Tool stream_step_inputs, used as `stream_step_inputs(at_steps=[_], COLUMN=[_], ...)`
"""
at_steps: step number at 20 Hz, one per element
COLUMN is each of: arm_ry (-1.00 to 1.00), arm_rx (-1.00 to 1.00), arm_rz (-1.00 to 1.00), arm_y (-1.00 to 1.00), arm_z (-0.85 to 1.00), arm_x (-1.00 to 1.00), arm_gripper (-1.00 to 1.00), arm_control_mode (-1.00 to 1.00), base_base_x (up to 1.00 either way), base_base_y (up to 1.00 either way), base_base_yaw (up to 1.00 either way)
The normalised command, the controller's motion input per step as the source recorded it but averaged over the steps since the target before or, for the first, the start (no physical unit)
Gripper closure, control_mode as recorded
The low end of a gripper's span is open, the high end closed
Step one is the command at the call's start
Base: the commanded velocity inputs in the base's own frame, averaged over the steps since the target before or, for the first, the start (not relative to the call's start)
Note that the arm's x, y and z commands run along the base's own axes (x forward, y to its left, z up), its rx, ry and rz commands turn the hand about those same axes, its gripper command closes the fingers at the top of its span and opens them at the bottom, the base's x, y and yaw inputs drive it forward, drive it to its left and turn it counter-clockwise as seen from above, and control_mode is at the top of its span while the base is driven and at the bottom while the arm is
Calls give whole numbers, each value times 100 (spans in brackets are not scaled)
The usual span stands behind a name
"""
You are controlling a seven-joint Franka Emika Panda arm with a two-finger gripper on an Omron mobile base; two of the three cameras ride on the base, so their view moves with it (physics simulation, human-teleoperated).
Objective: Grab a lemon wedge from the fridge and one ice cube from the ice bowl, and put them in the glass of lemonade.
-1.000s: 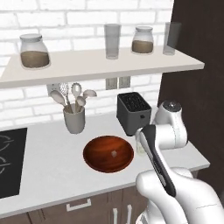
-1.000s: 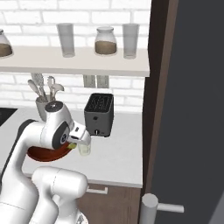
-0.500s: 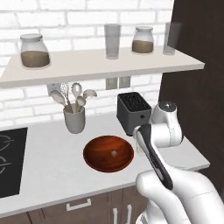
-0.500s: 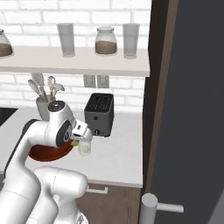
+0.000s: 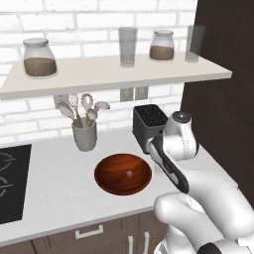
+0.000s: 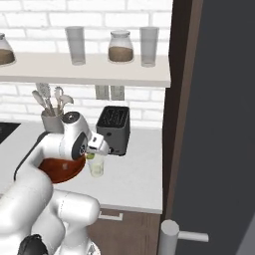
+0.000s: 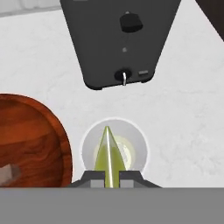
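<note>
Gripper [image 7: 111, 178] is nearly closed, pinching the lemon wedge [image 7: 109, 153] by its lower end — the wedge stands thin-edge toward the hand camera, directly over the mouth of the glass of lemonade [image 7: 114, 148]. From the right base view the wedge [image 6: 91, 156] sits right at the rim of the glass [image 6: 96, 165]; whether it touches the liquid I can't tell.

The glass stands on the white counter [image 6: 134, 174], just beside the ice bowl [image 5: 123, 173], which is on its left as the robot faces. Bowl and glass look close but apart in the hand view [image 7: 30, 140]. One ice cube [image 5: 129, 174] lies near the middle of the bowl; the hand view catches it at the lower-left edge [image 7: 8, 174].

Behind the glass is the black toaster [image 6: 113, 129], lever and knob facing the arm. Left of it, by the brick wall, a grey utensil holder [image 5: 84, 135] with spoons. Far left, the edge of a black hob [image 5: 11, 183].

Above — a shelf [image 5: 114, 74] with two jars of brown powder [image 5: 38, 57] [image 5: 163, 46] and two empty grey glasses [image 5: 127, 46] [image 5: 194, 43]. The grey fridge [image 6: 219, 124] rises on the right, beyond a dark brown panel.
</note>
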Motion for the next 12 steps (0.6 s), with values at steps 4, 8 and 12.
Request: stream_step_inputs(at_steps=[4,8,12], arm_ry=[2,0,0], arm_rx=[0,0,0], arm_rz=[0,0,0], arm_y=[-1,0,0], arm_z=[-30,-40,-29], arm_x=[25,0,7], arm_gripper=[100,100,100], arm_control_mode=[-100,-100,-100], base_base_x=[0,0,0], base_base_y=[0,0,0], base_base_yaw=[0,0,0])
